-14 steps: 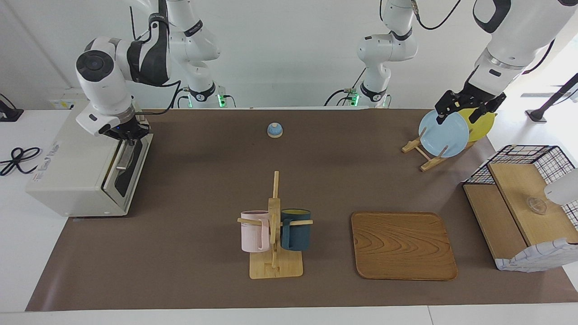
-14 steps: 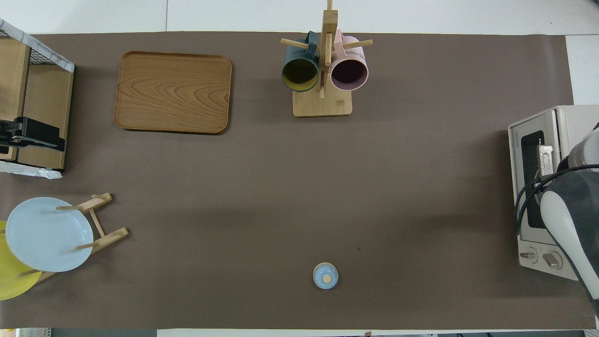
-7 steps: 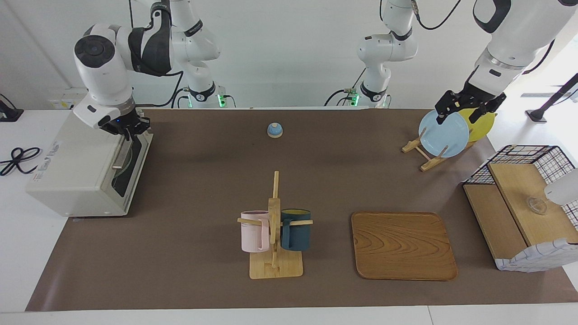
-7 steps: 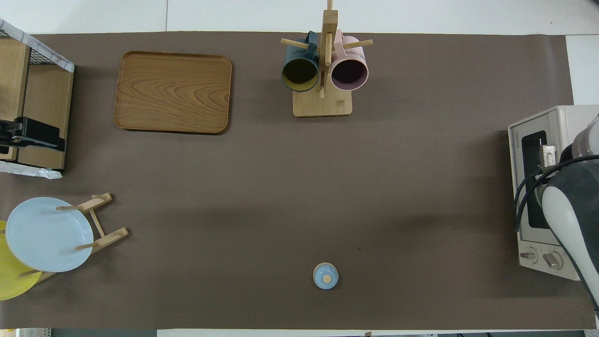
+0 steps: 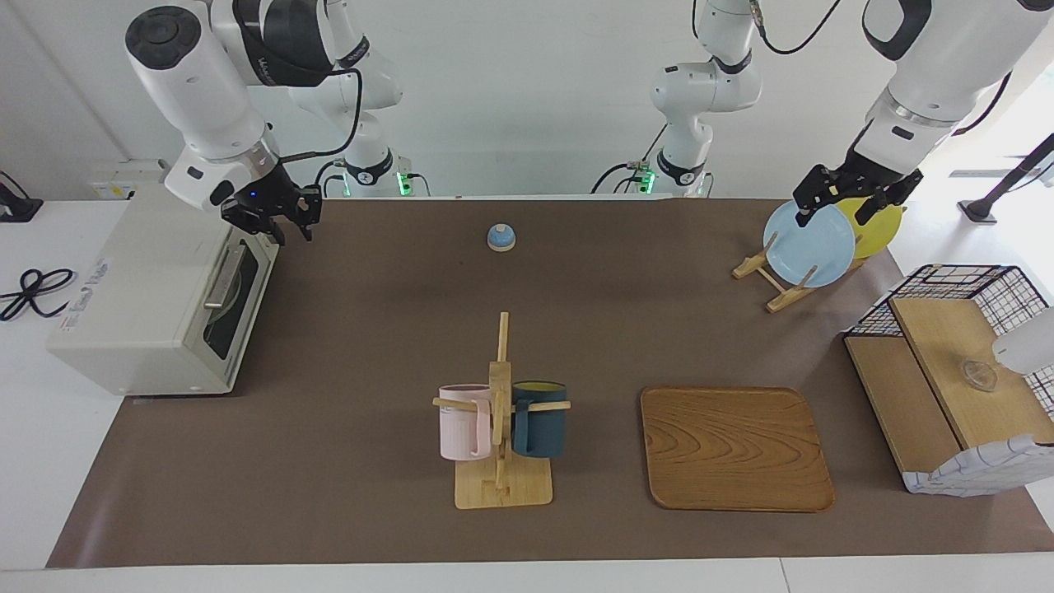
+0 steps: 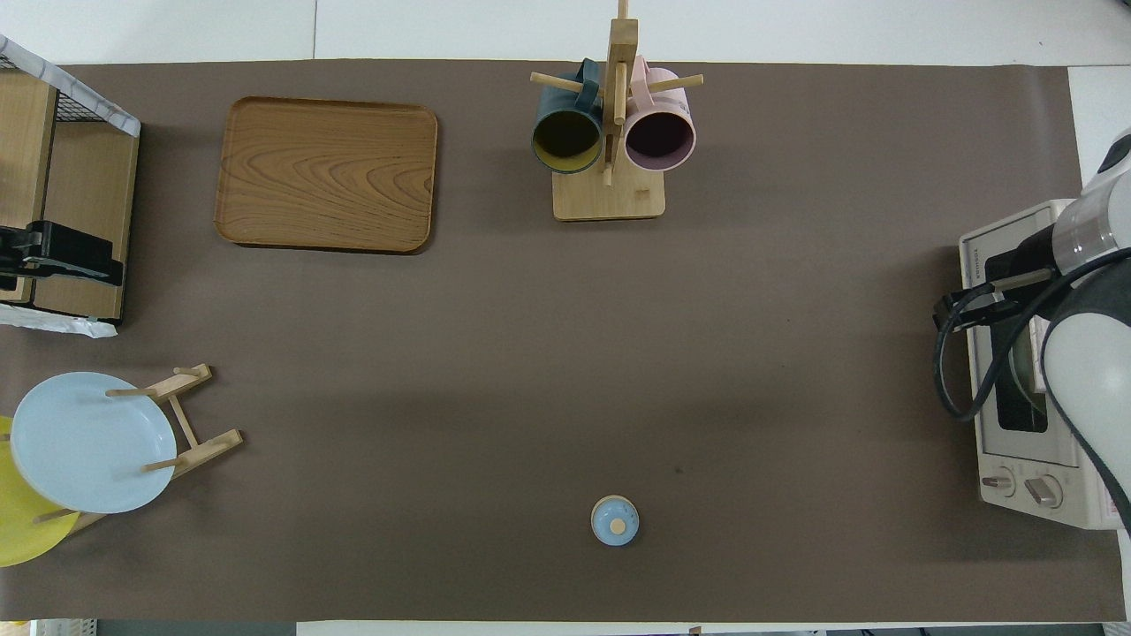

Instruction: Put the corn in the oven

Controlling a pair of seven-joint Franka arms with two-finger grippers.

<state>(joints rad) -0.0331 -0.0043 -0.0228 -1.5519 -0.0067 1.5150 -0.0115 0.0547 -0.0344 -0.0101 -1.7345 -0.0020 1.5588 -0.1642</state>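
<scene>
We find the right gripper (image 5: 280, 216) raised over the oven (image 5: 148, 296), above the door's top edge near the middle of its length, fingers parted and empty. The oven lies directly below it, its closed door with the bar handle (image 5: 224, 277) facing the table's middle. The corn we cannot see anywhere; through the dark glass we cannot tell whether it lies inside. The left gripper (image 5: 848, 198) waits, spread wide, near the plate rack (image 5: 774, 284), so the right arm is nearer.

Oven (image 5: 156, 305) at the right arm's end, mug rack (image 5: 502, 412) beside tray (image 5: 735, 449).
</scene>
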